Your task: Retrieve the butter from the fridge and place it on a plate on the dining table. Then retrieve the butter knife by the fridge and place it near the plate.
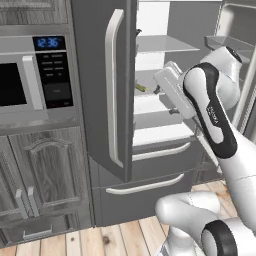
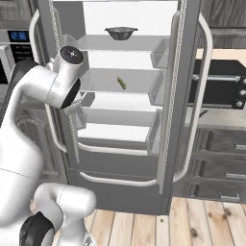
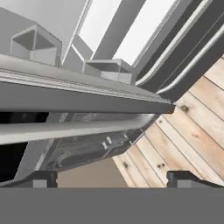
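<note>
The fridge [image 2: 129,182] stands with its right door swung open. The butter [image 2: 121,83] lies on a middle shelf [image 2: 115,89] inside, toward the front. The pincer [image 3: 112,177] is spread wide, holding nothing, beside the open door's long silver handle [image 3: 65,130], above the wooden floor [image 3: 192,131].

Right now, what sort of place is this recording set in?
A home kitchen, rendered: an open fridge with the butter on a shelf, a built-in microwave over dark wooden cabinets, and a plank floor.
</note>
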